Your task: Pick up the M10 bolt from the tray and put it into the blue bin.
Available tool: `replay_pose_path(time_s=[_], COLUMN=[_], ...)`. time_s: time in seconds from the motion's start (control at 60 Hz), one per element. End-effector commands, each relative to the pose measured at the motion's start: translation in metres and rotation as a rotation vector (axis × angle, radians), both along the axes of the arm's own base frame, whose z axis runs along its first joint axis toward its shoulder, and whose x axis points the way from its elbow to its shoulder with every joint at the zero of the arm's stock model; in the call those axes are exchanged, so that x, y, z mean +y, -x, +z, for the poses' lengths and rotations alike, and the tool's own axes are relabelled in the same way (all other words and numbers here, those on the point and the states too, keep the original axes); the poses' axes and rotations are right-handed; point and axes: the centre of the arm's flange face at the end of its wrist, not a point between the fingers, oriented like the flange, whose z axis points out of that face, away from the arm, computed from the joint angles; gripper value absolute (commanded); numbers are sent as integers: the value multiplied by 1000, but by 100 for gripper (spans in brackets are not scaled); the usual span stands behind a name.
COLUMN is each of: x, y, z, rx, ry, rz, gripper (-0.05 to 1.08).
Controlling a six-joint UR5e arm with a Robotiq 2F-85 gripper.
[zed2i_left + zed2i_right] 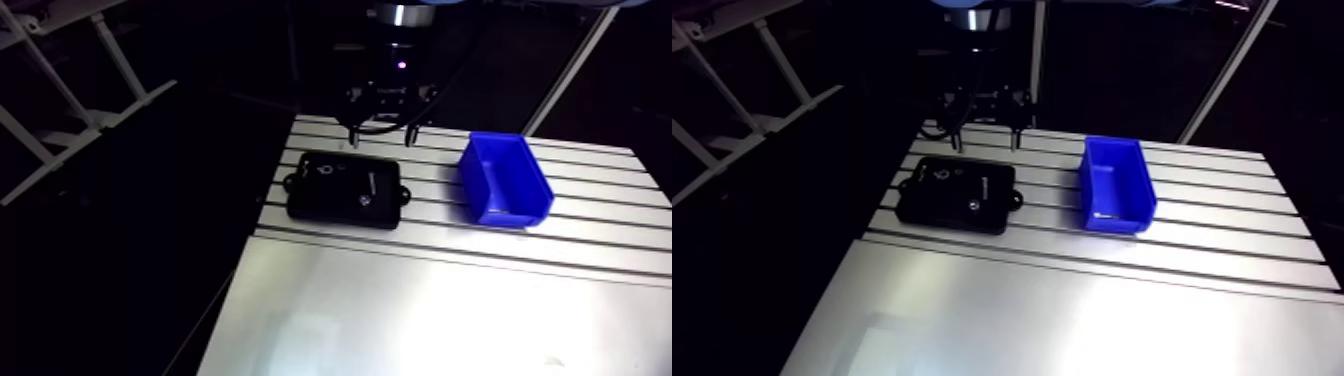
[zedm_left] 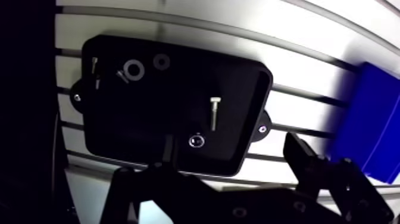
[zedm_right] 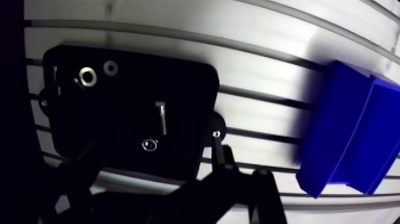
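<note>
You have the claw [image 2: 231, 143] hanging wide open with nothing between its fingers, and in the arm view it hovers over the far edge of the black tray [image 1: 330, 197], clear of everything inside. The tray lies flat on the slotted tabletop [image 1: 420, 300] with a small mounting ear at each end. Look at the wrist view and you find the bolt [image 2: 214, 113] lying on the tray floor just ahead of the claw, in the half of the tray nearer the blue bin [image 1: 508, 212], its head pointing away from the fingers. A small round piece [image 2: 196, 140] sits close beside the bolt's tip, near the tray wall closest to the claw. At the opposite end of the tray you see a shiny ring [image 2: 132, 70] and a darker, smaller ring [image 2: 161, 61] side by side, well apart from the bolt. The bin stands upright on the tabletop beside the tray, not touching it, and its contents cannot be made out
</note>
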Motion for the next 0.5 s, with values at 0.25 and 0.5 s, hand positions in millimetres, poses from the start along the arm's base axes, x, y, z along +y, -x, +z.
replay_pose_path(time_s=[0.25, 0.5], x=[-10, -10], y=[-4, -5], z=[-26, -40], rx=[-10, -33], ry=[-5, -15], rz=[-41, -61], gripper=[17, 29])
